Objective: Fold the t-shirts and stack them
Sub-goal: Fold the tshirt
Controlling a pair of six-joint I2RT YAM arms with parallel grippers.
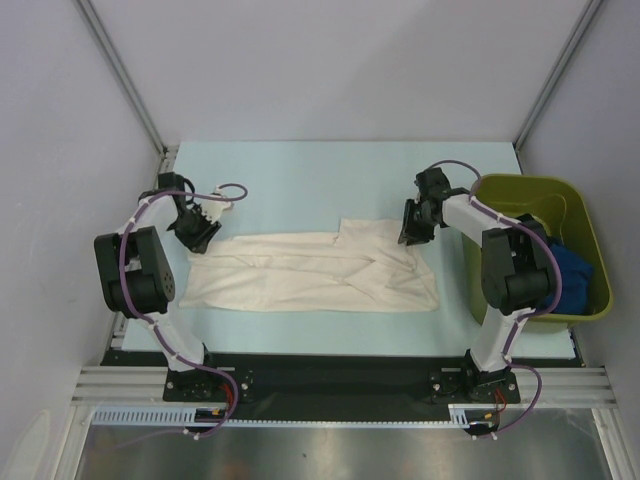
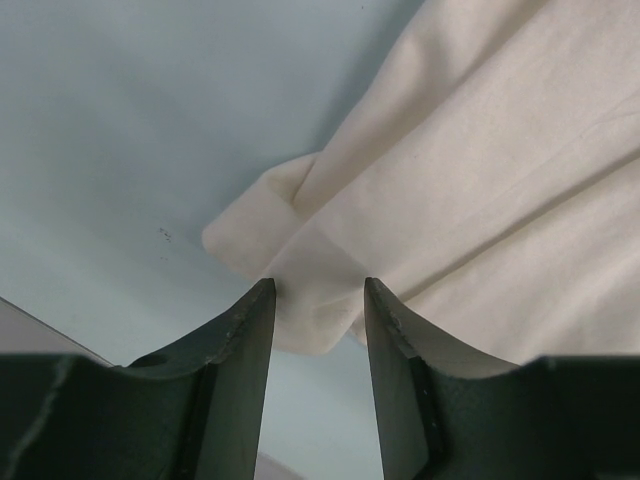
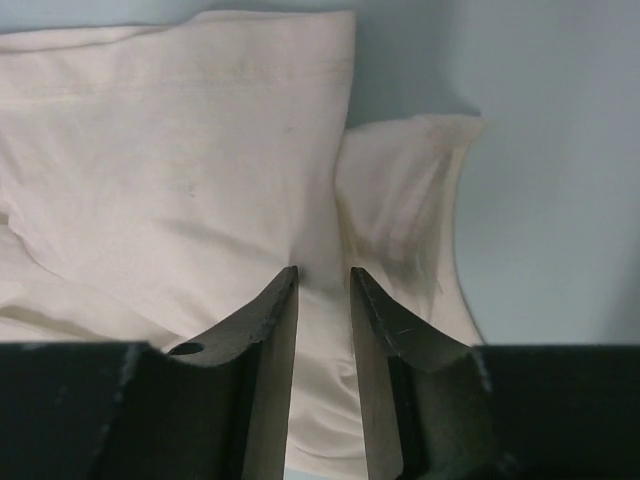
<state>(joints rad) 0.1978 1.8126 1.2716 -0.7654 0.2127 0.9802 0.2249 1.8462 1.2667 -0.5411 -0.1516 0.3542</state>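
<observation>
Risk: the corner of the shirt (image 1: 315, 272) is only just reached by the left gripper (image 2: 318, 285), so it may be missed on closing; a skewed fold would be caused by one side being lifted alone. Left jaws: partly open; cloth corner lies between the tips, the rest spread beyond and to their right. Right gripper (image 3: 323, 270): jaws narrow, not closed; cloth is seen under and between the tips, a raised fold just right of them; no firm pinch is shown.

Left arm (image 1: 135, 275): white links, bulky black joint housings.
Right arm (image 1: 515, 265): same build (a twin, from here).
Cables (image 1: 232, 186): purple, looping along each arm.
Fingers (image 2: 235, 370): dark, tapered, scuffed.
</observation>
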